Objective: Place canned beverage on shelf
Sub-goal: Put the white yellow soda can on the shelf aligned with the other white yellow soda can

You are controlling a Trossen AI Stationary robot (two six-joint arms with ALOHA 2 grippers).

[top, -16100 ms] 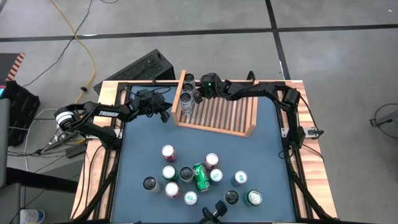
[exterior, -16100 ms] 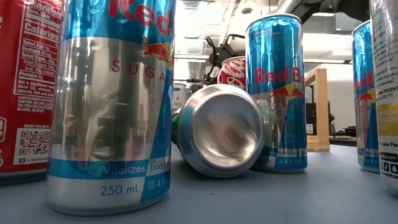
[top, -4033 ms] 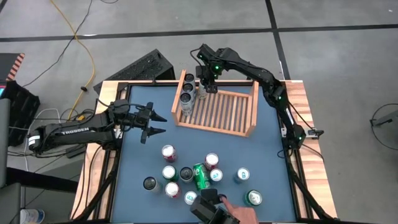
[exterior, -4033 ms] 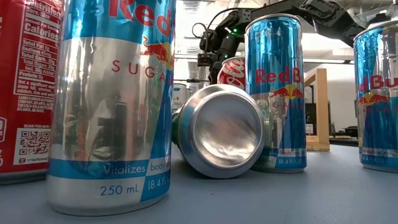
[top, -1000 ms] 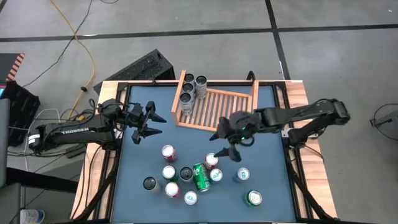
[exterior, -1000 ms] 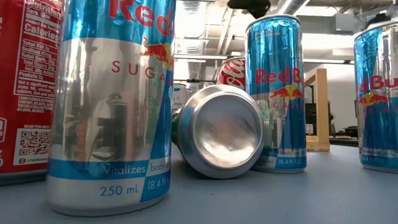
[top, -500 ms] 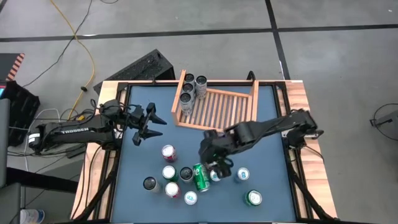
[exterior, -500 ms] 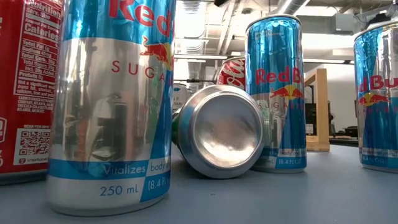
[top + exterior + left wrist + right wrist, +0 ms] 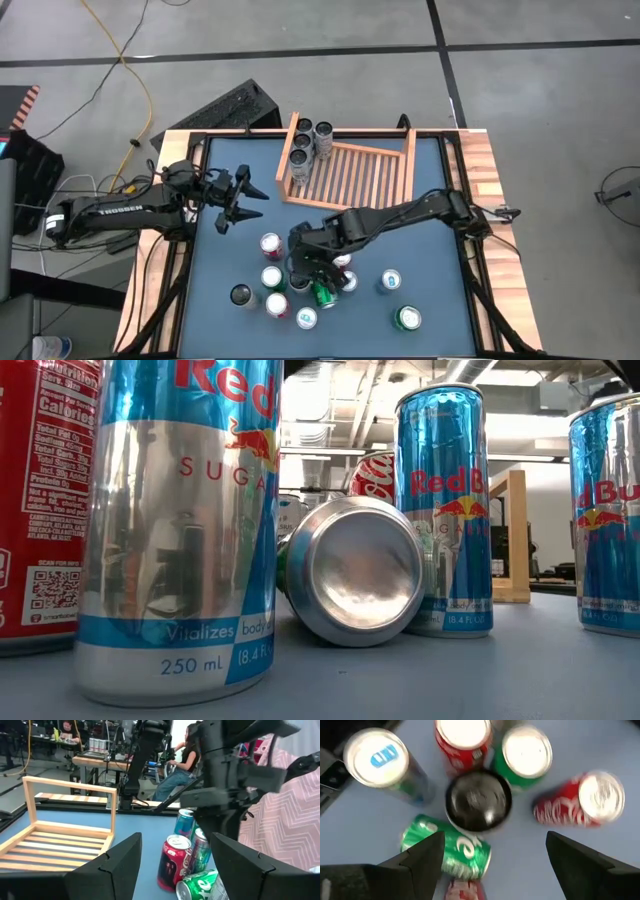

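Since a second ago, the right gripper (image 9: 305, 262) has swept from beside the shelf's front rim across the blue mat to the can cluster, where it now hangs with its fingers spread wide and holding nothing; the left arm has not shifted.

Four cans stand on the shelf (image 9: 402, 180), packed into its far left corner (image 9: 308, 145); the rest of the slatted base is bare. The light wooden shelf sits at the far side of the table, slightly skewed, with its low rim facing the loose cans.

About eleven loose cans can be counted from the high view, though the right arm covers part of the group so the count is not certain. One green can (image 9: 324, 293) lies on its side in the middle of them; the others stand upright, among them a red can (image 9: 270, 244), a dark-topped can (image 9: 478, 802) and two set apart to the right (image 9: 390, 281) (image 9: 406, 318). The right wrist view looks straight down with the dark-topped can centred between the fingers.

The right arm reaches from the table's right edge, stretched low and leftward over the mat. The left gripper (image 9: 243, 198) waits over the left part of the mat, near the shelf's left end, its fingers parted and empty, pointing toward the cans.
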